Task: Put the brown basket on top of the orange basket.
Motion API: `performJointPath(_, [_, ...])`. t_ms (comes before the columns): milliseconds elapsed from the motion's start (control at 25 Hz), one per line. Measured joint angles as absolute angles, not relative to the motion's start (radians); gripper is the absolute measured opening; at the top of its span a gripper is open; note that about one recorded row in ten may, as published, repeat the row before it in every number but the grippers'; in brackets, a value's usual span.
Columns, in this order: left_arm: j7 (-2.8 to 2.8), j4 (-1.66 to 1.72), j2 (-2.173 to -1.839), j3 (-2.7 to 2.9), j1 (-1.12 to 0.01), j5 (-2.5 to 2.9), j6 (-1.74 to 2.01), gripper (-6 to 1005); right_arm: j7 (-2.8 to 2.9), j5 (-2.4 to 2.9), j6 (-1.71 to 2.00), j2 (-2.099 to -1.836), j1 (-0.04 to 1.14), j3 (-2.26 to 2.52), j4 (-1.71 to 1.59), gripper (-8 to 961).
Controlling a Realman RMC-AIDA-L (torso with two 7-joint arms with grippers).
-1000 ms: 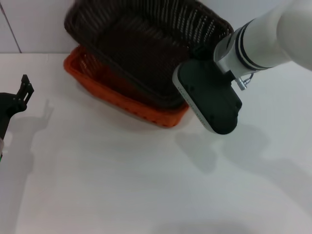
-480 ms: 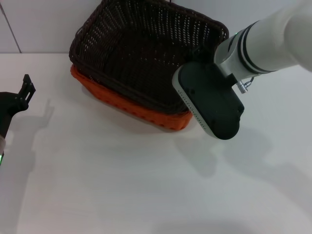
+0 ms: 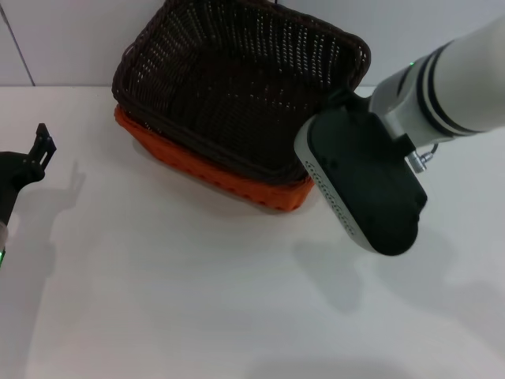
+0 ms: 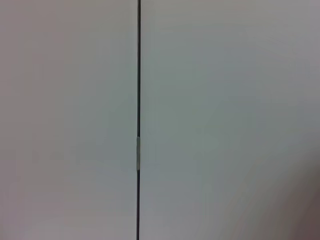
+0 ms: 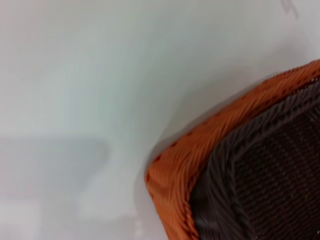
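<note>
- My right hand (image 3: 335, 103) hangs just off the near right corner of the stacked baskets, its fingers hidden behind the wrist housing; I cannot tell how far open it is, or whether it has hold of anything.
- A second ago that wrist sat closer over the corner; it has since drawn back toward me and to the right.
- The brown basket (image 3: 237, 87) was tilted high a second ago; it now sits nested in the orange basket (image 3: 268, 192), level with it, only an orange rim showing along the front.
- Both rest on the white table (image 3: 197, 300) near the back wall.
- By my reading, the placing is done and only the withdrawal remains.
- My left hand (image 3: 41, 146) is parked at the table's left edge, well apart.
</note>
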State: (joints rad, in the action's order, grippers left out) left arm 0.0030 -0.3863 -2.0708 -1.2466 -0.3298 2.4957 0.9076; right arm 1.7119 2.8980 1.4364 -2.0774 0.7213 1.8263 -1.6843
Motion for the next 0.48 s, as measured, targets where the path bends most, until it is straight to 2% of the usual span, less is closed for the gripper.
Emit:
performJointPath(280, [0.007,-0.385,-2.068,-1.250,-0.330,2.495,0.907,834,1.755,2.827,1.491,-2.078,0.660,1.793,-1.849,580])
performJointPath(480, [0.010,-0.385,-2.068,-1.262,-0.332,2.495,0.911,833,1.845,2.825,1.300,-2.082,0.580,1.730,-1.871,580])
